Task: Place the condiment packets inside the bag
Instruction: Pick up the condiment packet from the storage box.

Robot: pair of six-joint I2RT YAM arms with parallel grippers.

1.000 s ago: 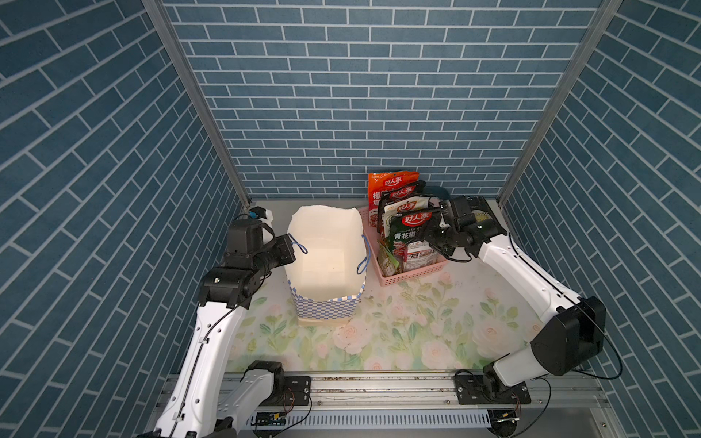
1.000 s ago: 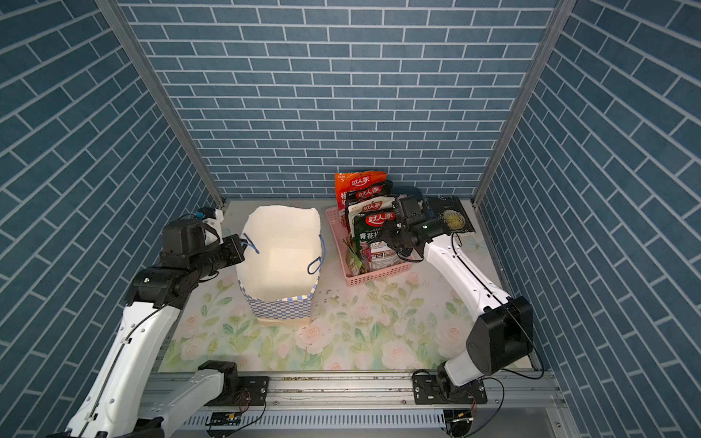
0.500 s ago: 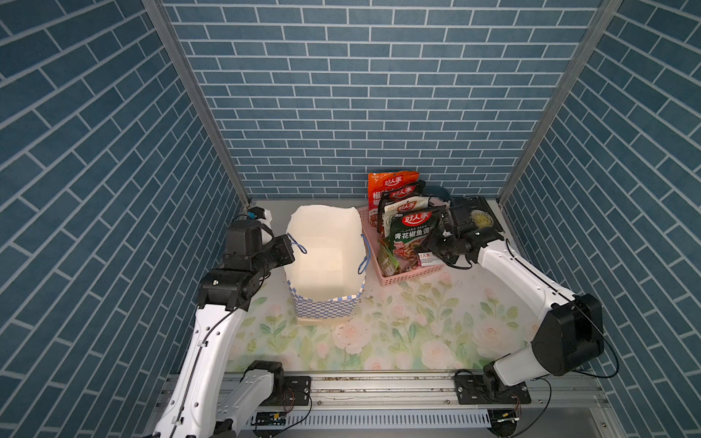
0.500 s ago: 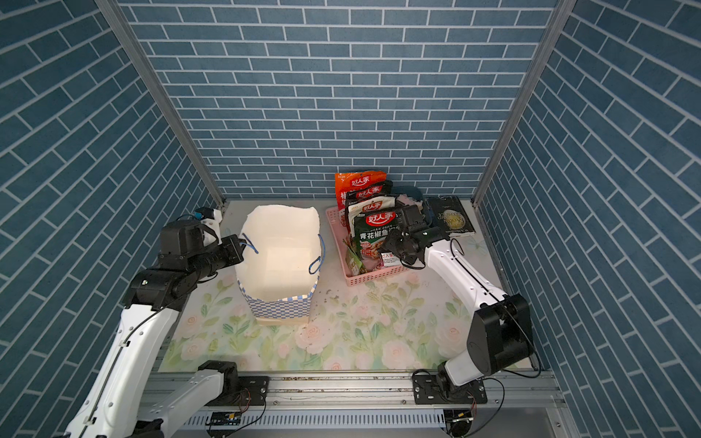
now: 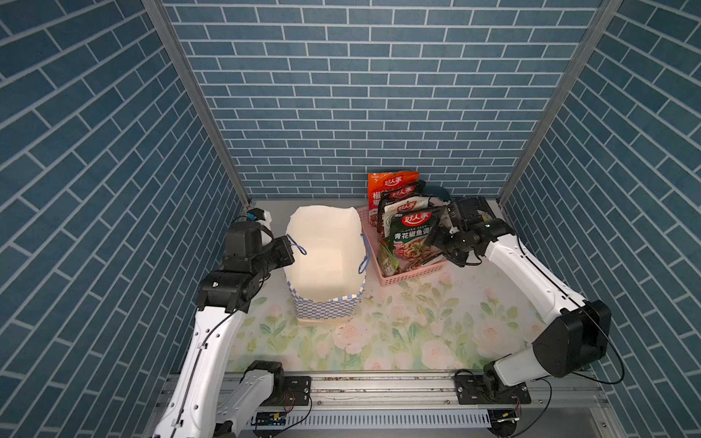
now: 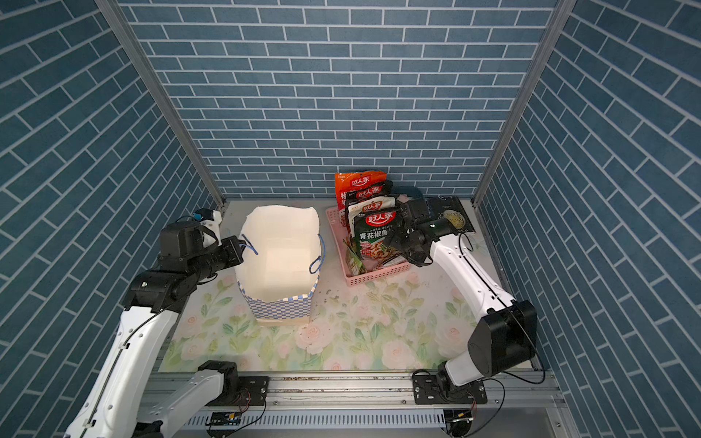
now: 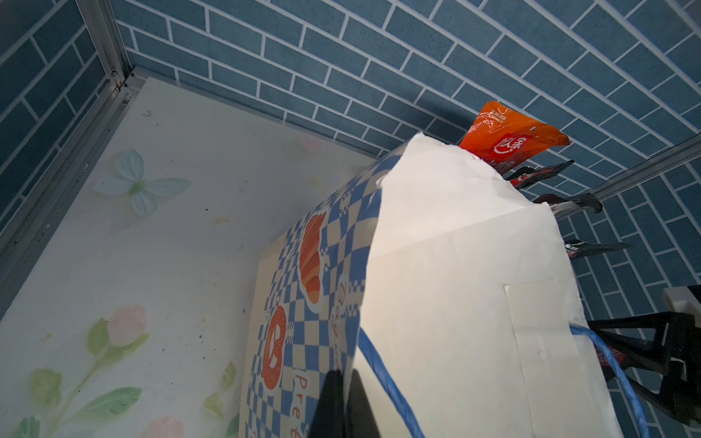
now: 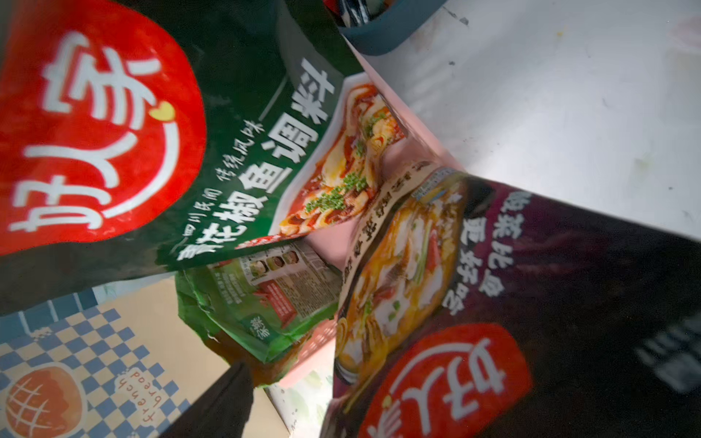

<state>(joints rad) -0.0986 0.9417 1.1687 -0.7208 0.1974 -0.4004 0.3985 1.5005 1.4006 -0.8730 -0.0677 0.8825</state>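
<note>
1. While the left hand (image 5: 285, 248) is clamping the rim of the bag (image 5: 326, 309) beside a blue cord handle, we are seeing the mouth standing wide open and nothing lying on the white inside.
2. The condiment packets (image 5: 411, 233) are mostly standing upright in the pink basket (image 5: 411, 276), just beside the bag on the flowered surface (image 5: 417, 326); none is going in yet.
3. The right hand (image 5: 433, 239) is hovering at the front packet's edge, jaws apart. In the right wrist view, one finger (image 8: 223, 398) is sitting well off to the side, pinching nothing.
4. We are judging these pouches to be light, glossy, slippery and floppy, so a corner grip is risking a droop or a slip.
5. We are favouring a pinch across the flat faces at the front packet's stiffer sealed top edge.
</note>
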